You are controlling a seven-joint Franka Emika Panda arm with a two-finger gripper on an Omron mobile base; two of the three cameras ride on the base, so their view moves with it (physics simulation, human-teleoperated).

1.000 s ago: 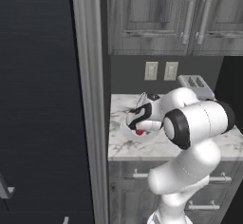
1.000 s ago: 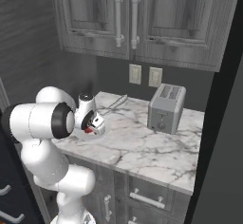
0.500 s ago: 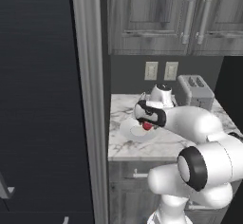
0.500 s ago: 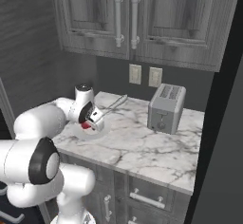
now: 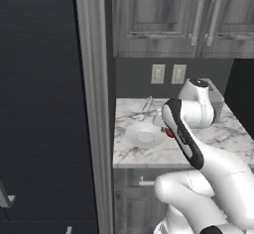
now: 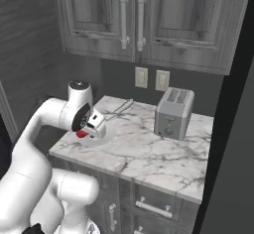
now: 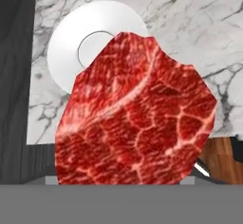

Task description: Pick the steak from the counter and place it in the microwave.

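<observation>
**One steak, held up off the marble**

One red steak takes up most of your hand view, marbled with pale veins and sitting right up against the camera. You can't see the fingertips there because the meat covers them, but the steak hangs clear of the surface below, so the gripper is clamped on it. In your right base view the steak shows as a small red spot at the end of the hand, just above the counter. In your left base view the same red spot peeks out beside the forearm.

Below the steak lies a white plate, round with a raised inner ring, resting on the veined marble near the counter's left edge. From your left base view the plate sits just left of the hand. A thin metal utensil lies behind it toward the wall.

A grey toaster stands well apart, at the back of the counter under two wall outlets. Grey wood cabinets with bar handles hang above.
</observation>
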